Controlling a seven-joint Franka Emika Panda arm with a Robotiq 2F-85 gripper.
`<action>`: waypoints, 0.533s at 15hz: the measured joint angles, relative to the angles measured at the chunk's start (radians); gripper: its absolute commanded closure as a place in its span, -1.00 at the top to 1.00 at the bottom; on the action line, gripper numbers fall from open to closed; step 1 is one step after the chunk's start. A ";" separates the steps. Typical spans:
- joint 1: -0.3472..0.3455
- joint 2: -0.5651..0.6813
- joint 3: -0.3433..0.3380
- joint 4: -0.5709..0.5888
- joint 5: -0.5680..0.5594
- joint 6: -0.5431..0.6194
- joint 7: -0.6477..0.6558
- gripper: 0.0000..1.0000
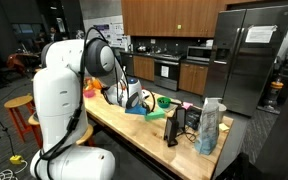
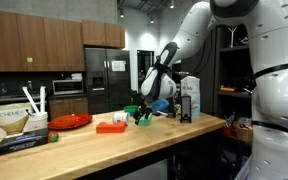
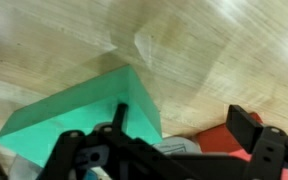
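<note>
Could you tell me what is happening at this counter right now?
A robot arm leans over the wooden counter, its pincer low above a cluster of small items. In the wrist view the jaws stand apart over a green block, with a red thing beside it; nothing looks gripped. A red plate and a red block lie further along the counter, away from the pincer.

Exterior view: behind robot base, facing along worktop, mid-distance | exterior view: low off worktop's long edge, facing across | wrist view: close above worktop, gripper at bottom | shared: worktop.
</note>
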 measured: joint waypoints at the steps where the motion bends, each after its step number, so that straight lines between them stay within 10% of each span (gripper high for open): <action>1: 0.014 -0.001 -0.036 -0.004 -0.071 -0.003 0.049 1.00; 8: 0.067 -0.012 -0.182 -0.014 -0.353 -0.043 0.245 1.00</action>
